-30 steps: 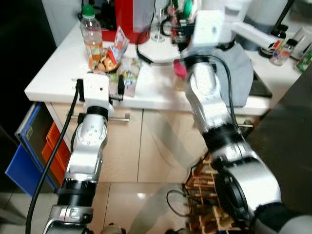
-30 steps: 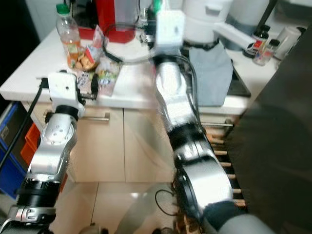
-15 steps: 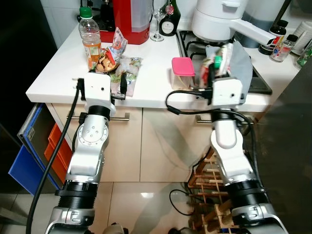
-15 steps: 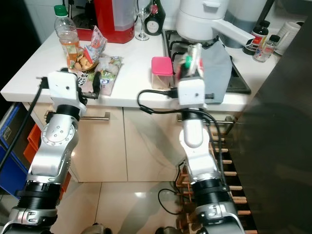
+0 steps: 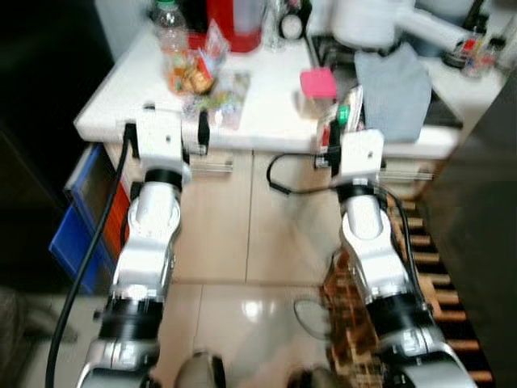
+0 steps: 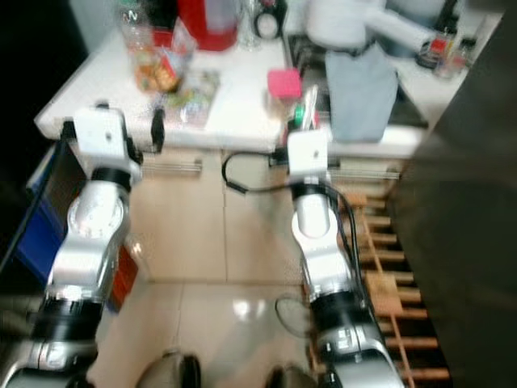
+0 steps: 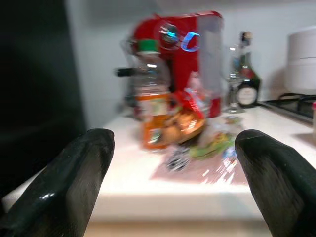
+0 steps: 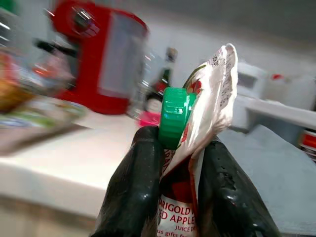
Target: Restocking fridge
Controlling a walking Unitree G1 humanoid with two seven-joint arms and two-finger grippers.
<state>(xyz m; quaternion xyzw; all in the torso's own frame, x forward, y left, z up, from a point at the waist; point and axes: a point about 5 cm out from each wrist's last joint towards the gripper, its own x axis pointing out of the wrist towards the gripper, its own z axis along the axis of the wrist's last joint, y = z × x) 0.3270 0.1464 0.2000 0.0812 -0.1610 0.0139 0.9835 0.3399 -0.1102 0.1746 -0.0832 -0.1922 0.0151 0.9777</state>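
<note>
Green-capped juice pouch (image 8: 197,148), crumpled white and red, clamped upright in right pincer (image 8: 180,197), left pincer (image 7: 173,182) spread wide before worktop (image 5: 266,121)

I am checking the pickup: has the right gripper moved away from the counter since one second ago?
Yes. The right gripper, shut on the juice pouch, reached far over the white counter then; now it sits back at the counter's front edge.

Worktop (image 5: 266,121) front edge bare betw. snack packets (image 5: 218,101) and pink-lidded tub (image 5: 317,85): free passage there. Rear blocked by bottle (image 7: 152,101) and red appliance (image 7: 192,61). Grey cloth (image 5: 394,85) covers right side.
</note>
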